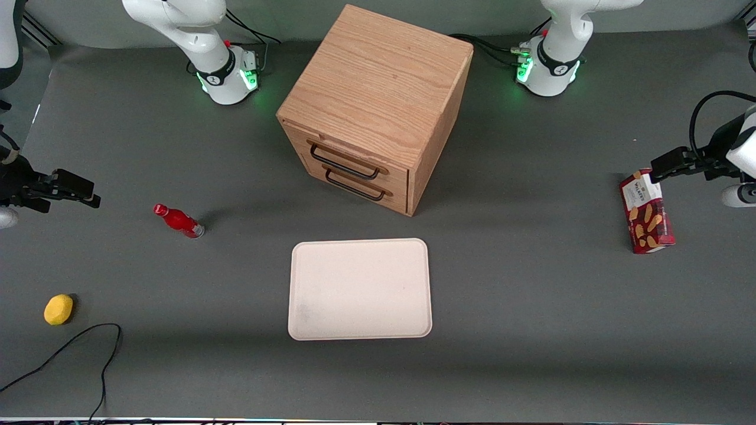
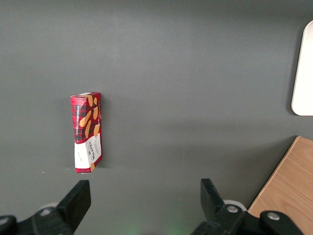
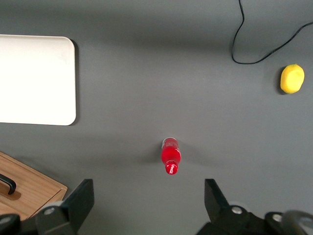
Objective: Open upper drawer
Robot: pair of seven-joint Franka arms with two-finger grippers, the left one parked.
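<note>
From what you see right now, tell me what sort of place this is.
Probably a robot lab bench: a grey mat carries two arm bases, a small oak drawer chest and a test tray. The gripper hovers, fingers open, at the working arm's end, above the mat.

- Setting: robotics lab bench.
- Evidence: grey matted table [image 1: 531, 330]; two arm bases [image 1: 227, 77] with green lights; loose black cable [image 1: 88, 348]; staged test props.
</note>
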